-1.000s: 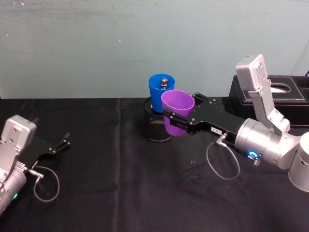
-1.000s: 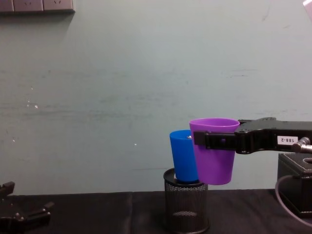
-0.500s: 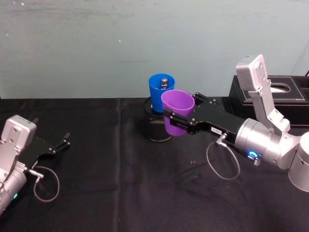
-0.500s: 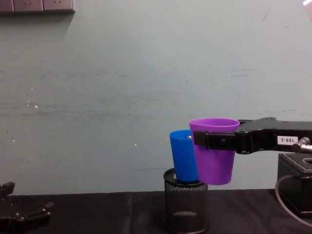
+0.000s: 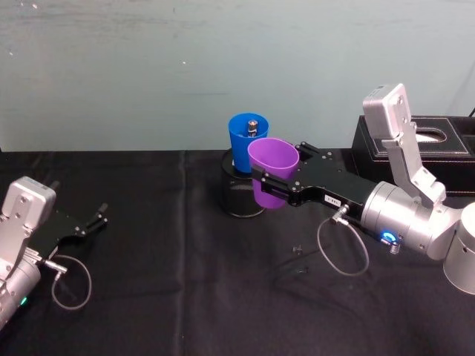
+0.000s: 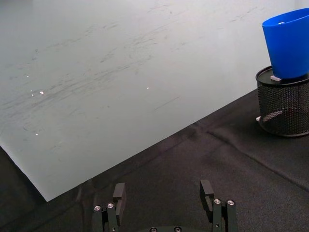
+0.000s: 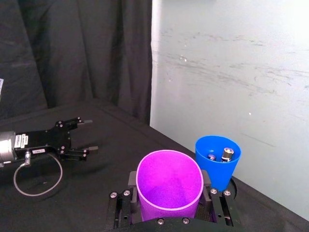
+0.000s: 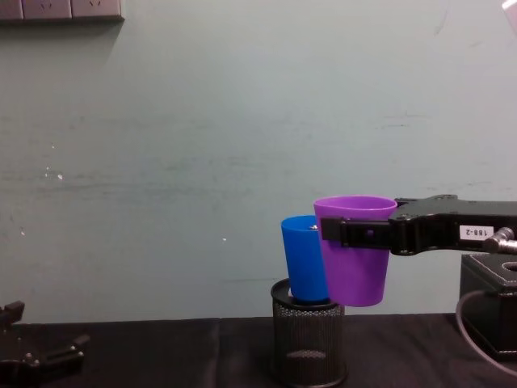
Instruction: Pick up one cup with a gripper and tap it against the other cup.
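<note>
Purple plastic is what the right claw (image 5: 272, 190) has between its two black fingers. They clamp the purple tumbler (image 5: 273, 159) at mid-wall and carry it upright, well clear of the counter (image 5: 185, 289). The blue tumbler (image 5: 241, 139) stands on top of a black mesh holder (image 5: 236, 199) with its rim a little lower than the purple one. It has small metal pieces (image 7: 224, 154) inside.

The step in hand looks like the tap itself. It calls for a short, level nudge of the purple wall towards the blue wall, light enough that the blue tumbler does not rock on the holder or spill its contents. Keeping the purple tumbler upright would let wall meet wall instead of the rim catching. The fingers need to keep clear of the holder's edge.

Seen from the claw, the blue tumbler lies just beyond the purple rim and slightly to the robot's left. The two walls are so close that I cannot tell whether they touch. The left claw (image 5: 93, 221) rests low over the counter far to the left, fingers spread wide and holding nothing.
</note>
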